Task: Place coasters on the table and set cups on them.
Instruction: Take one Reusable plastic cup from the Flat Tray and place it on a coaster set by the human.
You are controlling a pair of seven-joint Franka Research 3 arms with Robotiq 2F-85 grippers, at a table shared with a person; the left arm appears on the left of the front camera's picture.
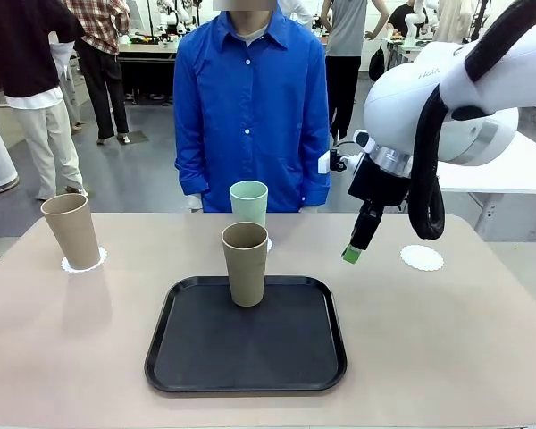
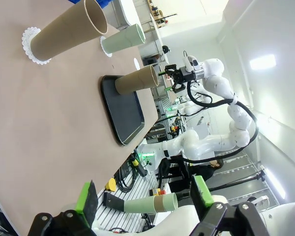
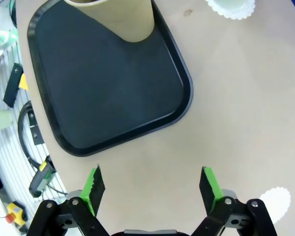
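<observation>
The right claw (image 1: pixel 351 254) is hanging over the desk (image 1: pixel 464 349) with its fingers spread wide, and it is gripping nothing. It is pointing down at the bare surface between the black tray (image 1: pixel 247 388) and the empty coaster (image 1: pixel 422 257), which is lying near the right side of the desk. The left claw (image 2: pixel 143 196) is also standing wide open and empty. It is looking along the desk from near its edge, well apart from the tray. On the tray, close to its far edge, one tan cup (image 1: pixel 245 264) is standing upright. Just behind the tray the mint cup (image 1: pixel 248 203) is standing on a second coaster (image 1: pixel 267 243), of which only a small part is showing. At the left side the other tan cup (image 1: pixel 71 231) is sitting on a third coaster (image 1: pixel 82 264). A person (image 1: pixel 250 98) in a blue shirt is standing at the far side.
</observation>
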